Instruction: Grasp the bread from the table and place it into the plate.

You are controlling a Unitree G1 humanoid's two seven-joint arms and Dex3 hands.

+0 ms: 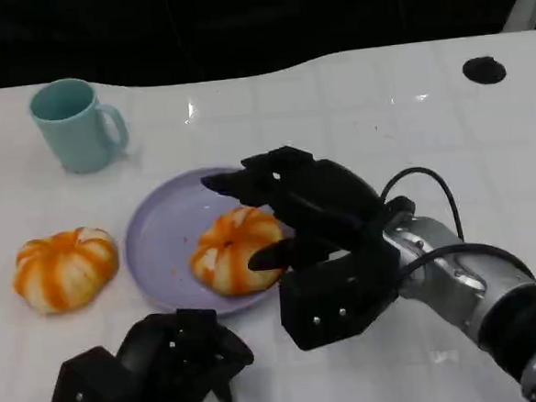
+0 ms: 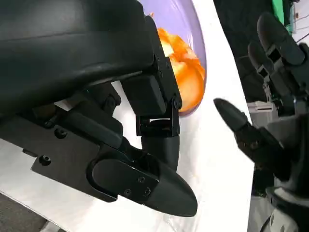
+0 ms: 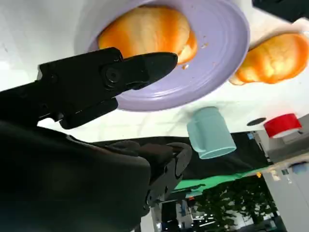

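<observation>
On the lilac plate [image 1: 155, 236], one orange-striped bread [image 1: 235, 249] is already sat near the right rim. It's flanked by the right hand [image 1: 322, 243], fingers spread wide, nothing gripped. A second bread [image 1: 66, 268] is left on the table [image 1: 354, 112], just beside the plate. The left hand [image 1: 151, 370] is kept curled, nothing held.

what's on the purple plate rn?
One orange-striped bread lies on the purple plate, toward its right side. The right hand hovers over it, fingers spread, covering the plate's right rim. A second bread sits on the table, left of the plate.
</observation>
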